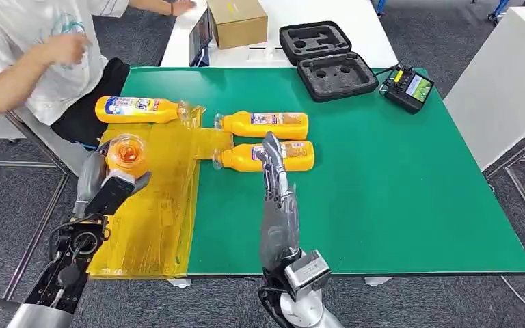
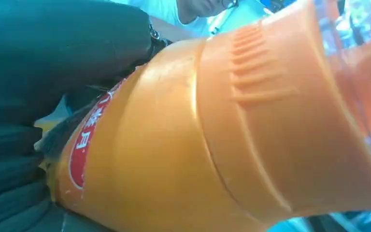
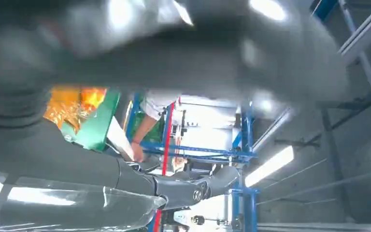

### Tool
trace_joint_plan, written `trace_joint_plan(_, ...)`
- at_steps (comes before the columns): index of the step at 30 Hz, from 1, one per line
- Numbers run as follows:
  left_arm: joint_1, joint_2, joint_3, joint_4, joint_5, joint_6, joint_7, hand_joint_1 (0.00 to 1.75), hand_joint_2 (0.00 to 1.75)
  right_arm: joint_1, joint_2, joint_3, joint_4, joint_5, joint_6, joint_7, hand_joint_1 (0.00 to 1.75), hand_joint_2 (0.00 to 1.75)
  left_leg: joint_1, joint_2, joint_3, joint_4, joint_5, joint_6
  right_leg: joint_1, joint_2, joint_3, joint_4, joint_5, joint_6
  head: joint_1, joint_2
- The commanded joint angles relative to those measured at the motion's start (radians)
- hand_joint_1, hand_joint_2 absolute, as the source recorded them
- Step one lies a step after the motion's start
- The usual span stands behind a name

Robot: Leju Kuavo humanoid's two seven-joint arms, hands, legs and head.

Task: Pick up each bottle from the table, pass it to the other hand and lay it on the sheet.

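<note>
Green surface (image 1: 383, 205) with a yellow sheet (image 1: 157, 205) over its 9 o'clock side. Left hand (image 1: 109, 188) grips an orange bottle (image 1: 126, 152) above the sheet's outer edge – cap end toward the head camera; the left wrist view has the bottle body (image 2: 198, 145) close up. Right hand (image 1: 277, 198) reaches flat toward 12 o'clock, fingers (image 1: 271, 152) straight and apart, holding nothing, tips over the nearer of two bottles (image 1: 294, 156) lying on the green; the other (image 1: 266, 125) lies just beyond. A fourth bottle (image 1: 137, 109) lies at the sheet's far end. Person (image 1: 34, 61) sits at 10 o'clock – black foam case (image 1: 328, 61) at 1 o'clock.
</note>
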State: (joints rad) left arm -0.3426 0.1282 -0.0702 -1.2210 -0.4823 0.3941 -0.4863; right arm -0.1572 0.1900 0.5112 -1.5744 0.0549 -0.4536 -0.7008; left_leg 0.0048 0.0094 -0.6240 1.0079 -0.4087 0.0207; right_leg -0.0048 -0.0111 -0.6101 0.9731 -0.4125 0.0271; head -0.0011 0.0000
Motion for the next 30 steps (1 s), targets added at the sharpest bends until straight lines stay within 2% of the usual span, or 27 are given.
trace_joint_plan(1, -0.365, 0.056, -0.237, 0.511, -0.381, -0.063, 0.117, 1.75, 1.75, -0.057, -0.017, 0.06, 0.11, 0.005, 0.021, 0.003, 0.0, 1.75, 0.002, -0.009, 0.003, 0.0, 0.001, -0.002, 0.001, -0.008, 0.006, 0.001, -0.002, -0.001, 0.0, 0.0)
trace_joint_plan(5, -0.452, 0.034, -0.321, 0.664, -0.466, -0.184, 0.158, 1.75, 1.75, -0.068, -0.003, 0.059, 0.155, -0.002, 0.044, 0.003, 0.0, 1.75, 0.001, -0.005, 0.002, 0.0, 0.001, -0.001, 0.001, -0.004, 0.004, 0.0, -0.001, -0.001, 0.0, 0.0)
trace_joint_plan(11, -0.491, 0.035, -0.438, 0.787, -0.571, -0.379, 0.166, 1.75, 1.75, -0.052, 0.004, 0.038, 0.172, -0.028, 0.077, 0.003, 0.0, 1.75, 0.001, -0.004, 0.006, -0.001, 0.0, -0.001, 0.001, -0.002, 0.008, -0.001, -0.002, -0.001, 0.0, 0.0)
trace_joint_plan(14, -0.491, 0.035, -0.438, 0.787, -0.571, -0.379, 0.166, 1.75, 1.75, -0.052, 0.004, 0.038, 0.172, -0.028, 0.077, 0.003, 0.0, 1.75, 0.001, -0.002, 0.004, -0.001, 0.0, -0.001, 0.0, -0.001, 0.005, 0.0, -0.001, 0.0, 0.0, 0.0)
trace_joint_plan(18, -0.518, 0.03, -0.473, 0.819, -0.592, -0.49, 0.154, 1.75, 1.75, -0.039, 0.013, 0.017, 0.184, -0.025, 0.096, 0.003, 0.0, 1.75, 0.001, -0.002, 0.006, -0.001, 0.0, -0.001, 0.001, 0.0, 0.007, 0.0, -0.001, -0.001, 0.0, 0.0)
trace_joint_plan(23, -0.519, 0.03, -0.477, 0.822, -0.595, -0.498, 0.155, 1.75, 1.75, -0.038, 0.013, 0.016, 0.184, -0.025, 0.097, 0.003, 0.0, 1.75, 0.001, -0.001, 0.003, 0.0, 0.0, -0.001, 0.001, 0.001, 0.005, 0.0, 0.0, -0.001, -0.001, 0.0)
trace_joint_plan(25, -0.534, 0.029, -0.493, 0.847, -0.602, -0.583, 0.155, 1.75, 1.75, -0.043, 0.022, 0.012, 0.2, -0.021, 0.101, 0.003, 0.0, 1.75, 0.001, -0.001, 0.004, 0.0, 0.0, -0.001, 0.001, 0.001, 0.006, 0.0, -0.001, -0.001, 0.0, 0.0)
trace_joint_plan(30, -0.537, 0.017, -0.49, 0.858, -0.595, -0.606, 0.169, 1.75, 1.75, -0.053, 0.034, 0.0, 0.225, -0.015, 0.098, 0.003, 0.0, 1.75, 0.0, 0.0, 0.003, -0.001, 0.001, -0.001, 0.0, 0.001, 0.004, 0.0, 0.0, 0.0, 0.0, 0.0)
